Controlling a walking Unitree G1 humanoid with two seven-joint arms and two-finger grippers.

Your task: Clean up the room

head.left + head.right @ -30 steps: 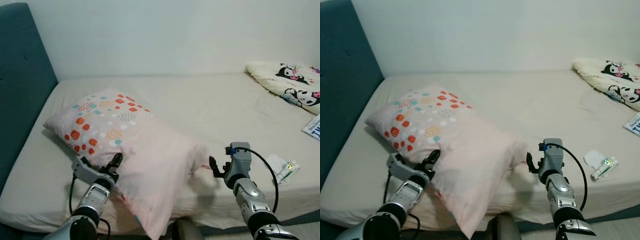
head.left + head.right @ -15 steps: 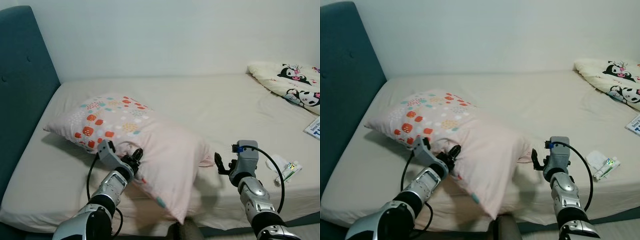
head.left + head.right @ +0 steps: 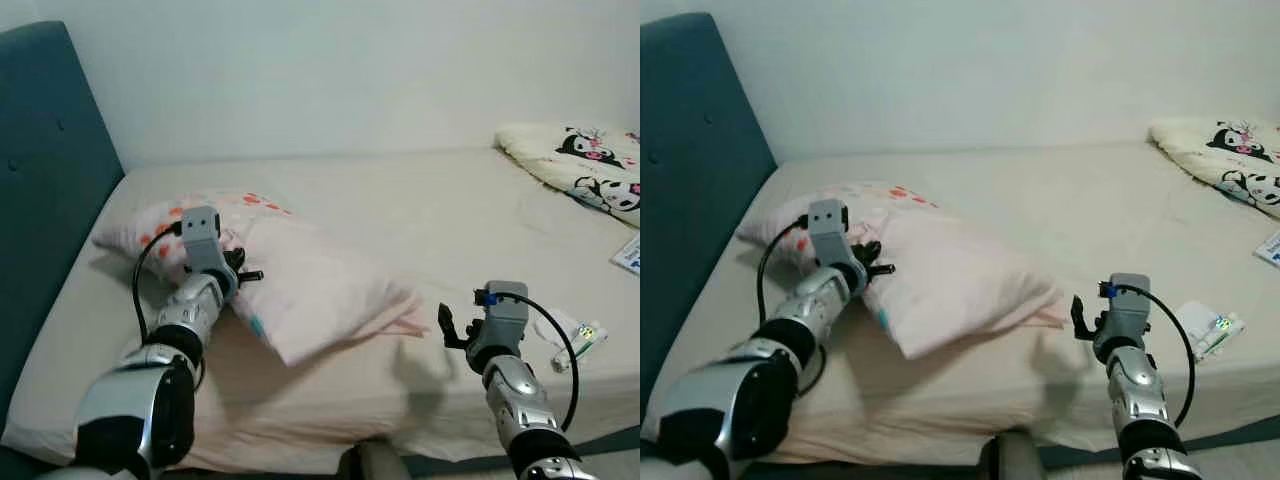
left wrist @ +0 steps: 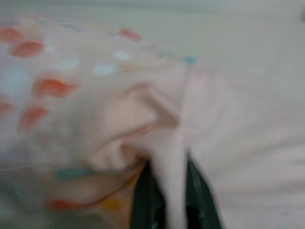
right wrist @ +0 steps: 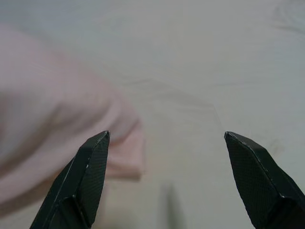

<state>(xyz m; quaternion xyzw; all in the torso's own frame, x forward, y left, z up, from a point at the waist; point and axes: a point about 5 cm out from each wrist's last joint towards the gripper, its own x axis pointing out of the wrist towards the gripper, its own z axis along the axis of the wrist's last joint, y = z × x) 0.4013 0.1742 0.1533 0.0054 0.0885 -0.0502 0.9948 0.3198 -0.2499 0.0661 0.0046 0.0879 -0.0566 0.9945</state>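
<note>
Our right gripper (image 5: 167,181) hangs wide open and empty, just beside the pillow (image 3: 320,290) corner. Our left gripper (image 3: 238,272) pinches a fold of the pillow, which lies on the bed (image 3: 420,210). The blurred pinch seems thin; the fabric could slip out.

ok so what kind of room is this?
Almost certainly a bedroom: a bed with a beige sheet against a teal padded headboard, a pink spotted pillow pinched in the left gripper, and a cartoon-print blanket bunched at the far corner.
</note>
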